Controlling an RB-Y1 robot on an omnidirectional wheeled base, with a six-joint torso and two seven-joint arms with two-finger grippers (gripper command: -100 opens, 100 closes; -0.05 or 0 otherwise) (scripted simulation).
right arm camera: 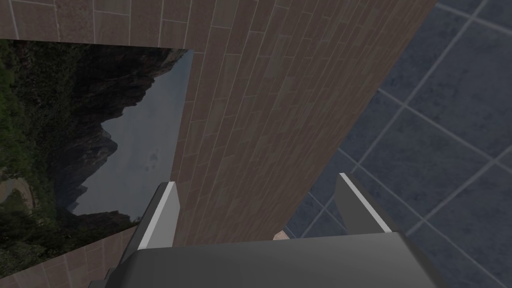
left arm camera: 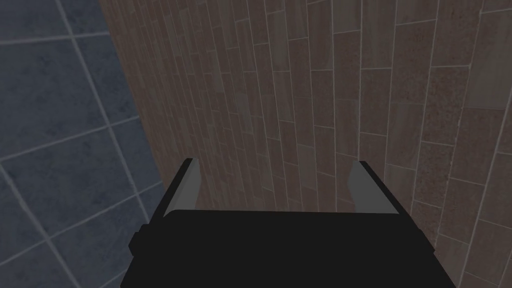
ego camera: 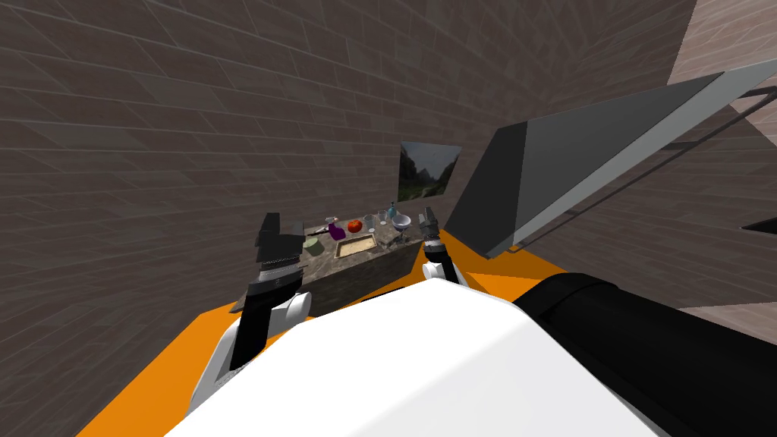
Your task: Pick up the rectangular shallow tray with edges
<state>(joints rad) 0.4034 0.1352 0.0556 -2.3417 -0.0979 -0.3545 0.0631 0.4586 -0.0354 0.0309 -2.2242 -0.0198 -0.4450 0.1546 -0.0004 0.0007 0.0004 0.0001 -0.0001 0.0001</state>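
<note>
Tray (ego camera: 356,245) is pretty much dead centre of the head view, a tan shallow rectangle with a raised rim, lying flat on a dark mottled counter (ego camera: 364,267). A red round thing (ego camera: 354,225) sits just above it in frame, a purple item (ego camera: 337,233) is to its upper left, a green bowl (ego camera: 311,244) to its left and a clear goblet (ego camera: 401,221) to its upper right. Left gripper (ego camera: 279,226) hangs over the counter's left end and right gripper (ego camera: 427,215) at its right end, both with fingers spread wide and nothing between them.
</note>
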